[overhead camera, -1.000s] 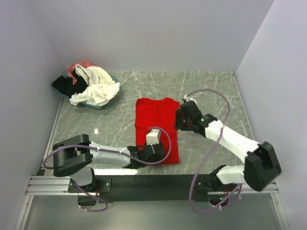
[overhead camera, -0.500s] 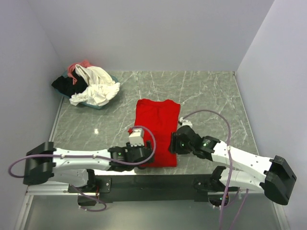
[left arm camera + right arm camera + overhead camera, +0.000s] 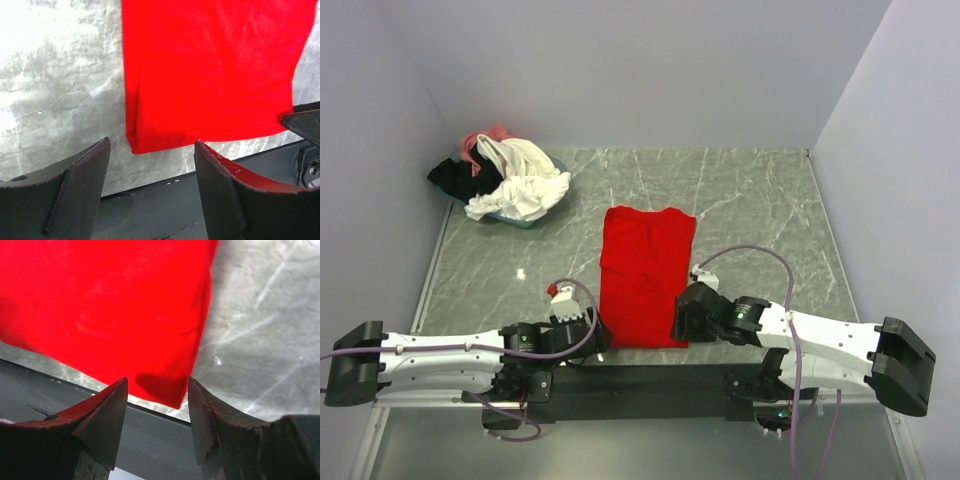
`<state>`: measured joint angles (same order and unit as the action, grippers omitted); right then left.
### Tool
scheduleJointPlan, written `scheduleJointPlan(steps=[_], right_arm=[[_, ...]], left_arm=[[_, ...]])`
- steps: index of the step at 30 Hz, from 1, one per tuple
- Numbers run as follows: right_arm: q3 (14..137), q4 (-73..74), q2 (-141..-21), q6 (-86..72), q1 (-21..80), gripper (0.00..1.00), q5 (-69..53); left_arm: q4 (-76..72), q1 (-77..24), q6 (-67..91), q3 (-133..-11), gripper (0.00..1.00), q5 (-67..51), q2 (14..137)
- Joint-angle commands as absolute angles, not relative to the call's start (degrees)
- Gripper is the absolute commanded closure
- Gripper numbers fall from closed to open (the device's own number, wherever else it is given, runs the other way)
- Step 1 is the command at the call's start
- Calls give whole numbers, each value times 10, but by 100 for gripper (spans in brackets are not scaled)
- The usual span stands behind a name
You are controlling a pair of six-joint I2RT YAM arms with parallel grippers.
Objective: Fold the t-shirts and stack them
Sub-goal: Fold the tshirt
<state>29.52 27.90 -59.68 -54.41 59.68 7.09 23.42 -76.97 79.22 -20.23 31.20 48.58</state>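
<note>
At far left we find the cream-white, black and pink t-shirts (image 3: 515, 185) heaped unfolded on the teal-rimmed tray (image 3: 527, 222); that work is not begun. The left gripper (image 3: 592, 335) sits low at the near edge, jaws apart and empty. Just beside it the red t-shirt (image 3: 645, 275) lies flat mid-table as a narrow rectangle, in our judgement part folded. The right gripper (image 3: 682, 322) flanks its near-right corner, jaws likewise apart, holding nothing.

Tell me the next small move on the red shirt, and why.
Probably lower and close on the near corners of the red shirt: the left gripper and right gripper sit open, one at each corner, and it lies as a long strip.
</note>
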Motion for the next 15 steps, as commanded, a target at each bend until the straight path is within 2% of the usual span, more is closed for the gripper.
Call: scheduleJointPlan(steps=[1,15], right_arm=[[284,291,-579,-574,603,41,94],[243,251,-587,-601,620,41,80]], left_arm=[[197,-761,802,-188,26,294,479],[182,-731,789,-196,28,265,566]])
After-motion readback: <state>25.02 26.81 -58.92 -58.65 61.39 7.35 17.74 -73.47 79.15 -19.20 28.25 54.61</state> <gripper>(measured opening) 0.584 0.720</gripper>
